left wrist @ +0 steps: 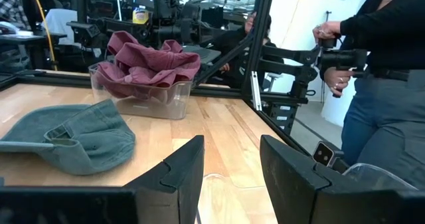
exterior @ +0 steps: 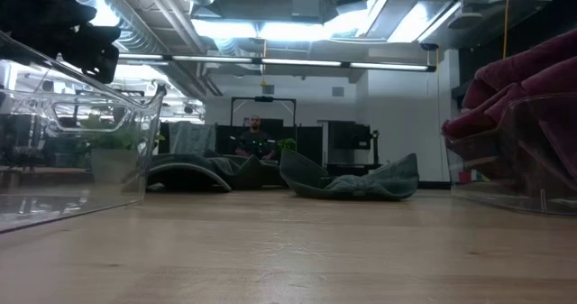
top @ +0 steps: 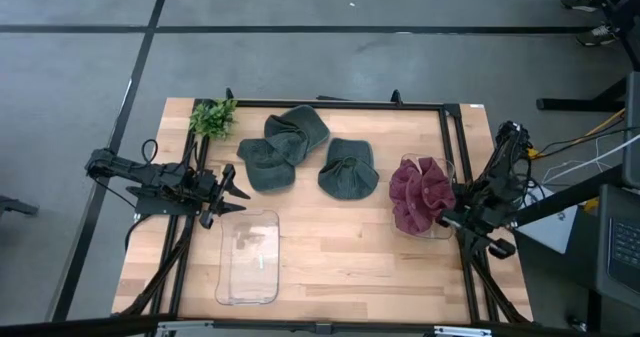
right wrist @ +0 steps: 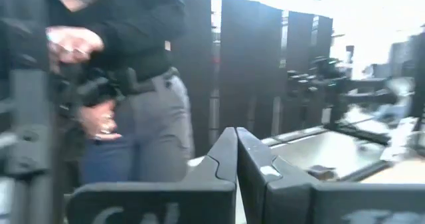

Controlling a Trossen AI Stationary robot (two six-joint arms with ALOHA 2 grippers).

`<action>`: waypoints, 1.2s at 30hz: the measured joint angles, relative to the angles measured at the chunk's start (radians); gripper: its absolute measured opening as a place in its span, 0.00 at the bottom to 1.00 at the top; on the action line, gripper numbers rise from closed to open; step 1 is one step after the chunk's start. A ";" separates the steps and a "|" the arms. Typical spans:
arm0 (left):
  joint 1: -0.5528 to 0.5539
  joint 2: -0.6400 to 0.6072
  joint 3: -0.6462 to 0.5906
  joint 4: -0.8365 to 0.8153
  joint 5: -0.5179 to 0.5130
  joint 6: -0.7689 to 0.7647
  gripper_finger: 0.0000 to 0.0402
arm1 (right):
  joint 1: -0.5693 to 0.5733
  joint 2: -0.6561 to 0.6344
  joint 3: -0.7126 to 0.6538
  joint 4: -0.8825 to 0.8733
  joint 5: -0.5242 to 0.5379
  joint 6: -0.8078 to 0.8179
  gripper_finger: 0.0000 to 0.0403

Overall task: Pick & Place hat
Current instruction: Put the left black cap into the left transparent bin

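**Hands empty, hats on the counter**

From above, three green hats [top: 285, 137] lie mid-counter [top: 340, 267]; maroon hats [top: 420, 192] fill the right bin. Left hand [top: 232, 192] gapes empty; right hand [top: 450, 217] is closed, empty (wrist views show a person [left wrist: 382, 84]).

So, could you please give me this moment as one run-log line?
left gripper: open, above empty clear plastic bin | right gripper: shut, moving at table edge | dark green cloth hats: on table | maroon hats: binned
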 joint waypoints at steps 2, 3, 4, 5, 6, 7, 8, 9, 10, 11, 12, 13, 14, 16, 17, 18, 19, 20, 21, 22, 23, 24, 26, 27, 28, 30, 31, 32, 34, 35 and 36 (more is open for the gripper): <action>0.000 0.000 0.000 0.000 0.000 0.000 0.36 | 0.000 0.000 0.000 -0.006 0.056 -0.032 0.01; 0.000 0.000 0.000 0.000 0.000 0.000 0.36 | 0.000 0.000 0.001 -0.019 0.081 -0.041 0.01; 0.000 0.000 0.000 0.000 0.000 0.000 0.36 | 0.000 0.000 0.001 -0.040 0.104 -0.045 0.01; 0.000 0.000 0.000 0.000 0.000 0.000 0.36 | 0.000 0.000 0.000 -0.065 0.125 -0.045 0.01; 0.000 0.000 0.000 0.000 0.000 0.000 0.36 | 0.000 0.000 0.001 -0.093 0.138 -0.041 0.01; 0.000 0.000 0.000 0.000 0.000 0.000 0.36 | 0.000 0.000 0.001 -0.122 0.140 -0.039 0.01; 0.000 0.000 0.000 0.000 0.000 0.000 0.36 | 0.000 0.000 0.001 -0.150 0.137 -0.038 0.01; 0.000 0.000 0.000 0.000 0.000 0.000 0.36 | 0.000 0.000 0.001 -0.170 0.137 -0.038 0.01; 0.000 0.000 0.000 0.000 0.000 0.000 0.36 | 0.001 0.003 0.000 -0.173 0.132 -0.040 0.01; 0.000 0.000 0.000 0.000 0.000 0.000 0.36 | 0.003 0.003 0.000 -0.170 0.129 -0.042 0.01; 0.000 0.000 0.000 0.000 0.000 0.000 0.36 | 0.006 0.001 0.000 -0.169 0.129 -0.047 0.01; 0.000 0.000 0.000 0.000 0.000 0.000 0.36 | 0.009 0.001 0.001 -0.167 0.128 -0.054 0.01; 0.000 0.000 0.000 0.000 0.000 0.000 0.36 | 0.013 0.001 0.001 -0.168 0.129 -0.060 0.01; 0.000 0.000 0.000 0.000 0.000 0.000 0.36 | 0.019 0.001 0.001 -0.168 0.129 -0.059 0.01; 0.000 0.000 0.000 0.000 0.000 0.000 0.36 | 0.022 0.001 0.001 -0.168 0.129 -0.052 0.01; 0.000 0.000 0.000 0.000 0.000 0.000 0.36 | 0.025 0.001 0.001 -0.168 0.128 -0.038 0.01; 0.000 0.000 0.000 0.000 0.000 0.000 0.36 | 0.028 0.001 0.001 -0.168 0.123 -0.018 0.01; 0.000 0.000 0.000 0.000 0.000 0.000 0.36 | 0.032 0.001 0.001 -0.169 0.109 0.006 0.01; 0.000 0.000 0.000 0.000 0.000 0.000 0.36 | 0.037 0.001 0.001 -0.172 0.088 0.029 0.01; 0.000 0.000 0.000 0.000 0.000 0.000 0.36 | 0.041 0.001 0.001 -0.178 0.067 0.052 0.01; 0.000 0.000 0.000 0.000 0.000 0.000 0.36 | 0.046 0.001 0.001 -0.182 0.049 0.073 0.01; 0.000 0.000 0.000 0.000 0.000 0.000 0.36 | 0.053 0.001 0.001 -0.182 0.047 0.091 0.01; 0.000 0.000 0.000 0.000 0.000 0.000 0.36 | 0.061 0.001 0.001 -0.181 0.048 0.102 0.01; 0.000 0.000 0.000 0.000 0.000 0.000 0.36 | 0.063 0.001 0.001 -0.182 0.048 0.102 0.01; 0.000 0.000 0.000 0.000 0.000 0.000 0.36 | 0.065 0.001 0.001 -0.182 0.049 0.102 0.01; 0.000 0.000 0.000 0.000 0.000 0.000 0.36 | 0.064 0.001 0.001 -0.181 0.051 0.096 0.01; 0.000 0.000 0.000 0.000 0.000 0.000 0.36 | 0.064 0.001 0.001 -0.181 0.057 0.093 0.01; 0.000 0.000 0.000 0.000 0.000 0.000 0.36 | 0.064 0.001 0.001 -0.181 0.058 0.091 0.01; 0.000 0.000 0.000 0.000 0.000 0.000 0.36 | 0.064 0.001 0.001 -0.181 0.058 0.084 0.01; 0.000 0.000 0.000 0.000 0.000 0.000 0.36 | 0.064 0.001 0.001 -0.181 0.058 0.075 0.01; 0.000 0.000 0.000 0.000 0.000 0.000 0.36 | 0.064 0.001 0.001 -0.181 0.058 0.059 0.01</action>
